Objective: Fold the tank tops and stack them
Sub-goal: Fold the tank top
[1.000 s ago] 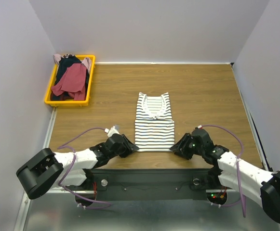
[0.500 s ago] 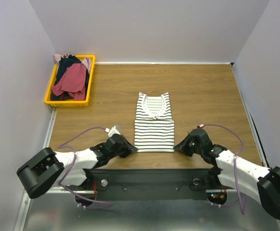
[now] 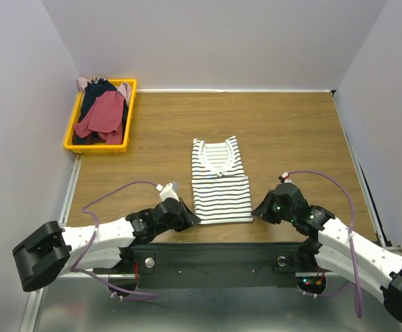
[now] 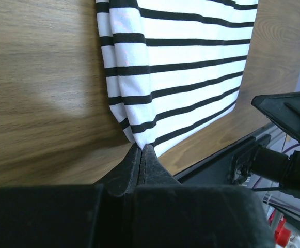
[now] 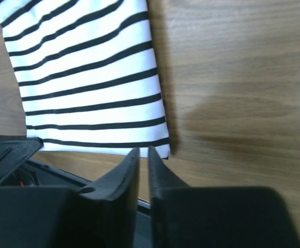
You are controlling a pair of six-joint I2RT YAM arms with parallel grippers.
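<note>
One striped tank top [image 3: 219, 187] lies by the bench's [image 3: 290, 138] near edge, left gripper [image 4: 141, 147] pinching one hem corner and right gripper slightly open at the other; one yellow bin [image 3: 95, 148] sits in the far-left corner.

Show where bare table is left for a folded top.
Bare wood: right of the striped tank top up to the right wall, and between it and the yellow bin. Crowded: the near edge, where the left gripper pinches one bottom corner and the right gripper is at the other.
</note>
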